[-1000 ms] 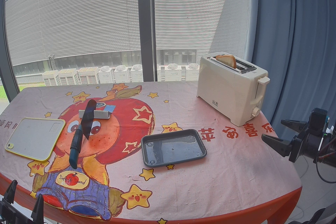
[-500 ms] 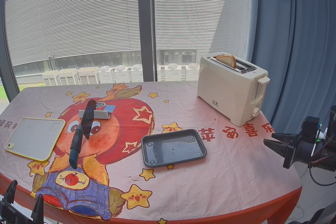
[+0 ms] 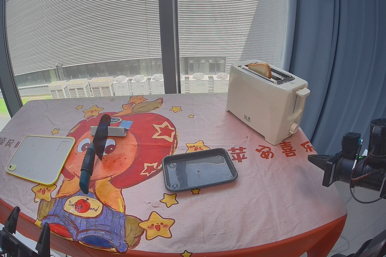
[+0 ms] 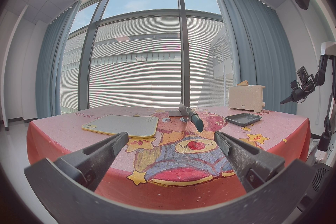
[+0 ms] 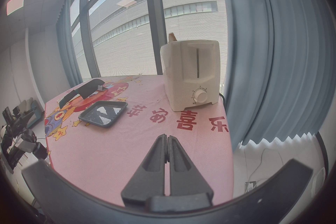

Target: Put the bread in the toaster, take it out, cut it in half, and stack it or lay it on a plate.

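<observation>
One slice of bread (image 3: 259, 68) is standing in the near slot of the toaster (image 3: 267, 109), its top edge poking out. The lever (image 3: 302, 92) is sitting at the high end of its track.

Right gripper (image 3: 313, 158): it is hanging just off the tabletop (image 3: 261, 205) edge, and its fingers (image 5: 159, 154) are pressing together on nothing. The toaster is sitting ahead of these fingers and higher than their tips, well apart.

Left gripper (image 4: 170, 135): fingers (image 4: 105, 151) are standing wide apart with nothing between them, above the near tabletop edge. Ahead of them the cutting board (image 3: 40, 157) and knife (image 3: 87, 165) are lying untouched, the blade leaning on a small rest (image 3: 114, 131). The dark tray (image 3: 200, 168) is lying between the two grippers' reach.

Judgement: the bread is waiting to be toasted or lifted out; cutting and plating are not yet begun.

Risks I am watching:
- Fingers arriving shut would be jabbing the slice deeper rather than gripping it; they need parting first.
- The slot is looking narrow, so a finger could be catching on its metal guard and dragging the toaster, which is sitting close to the tabletop edge.
- The crumb is likely soft, so a hard squeeze may be tearing it.
- A downward approach could be knocking the lever.
</observation>
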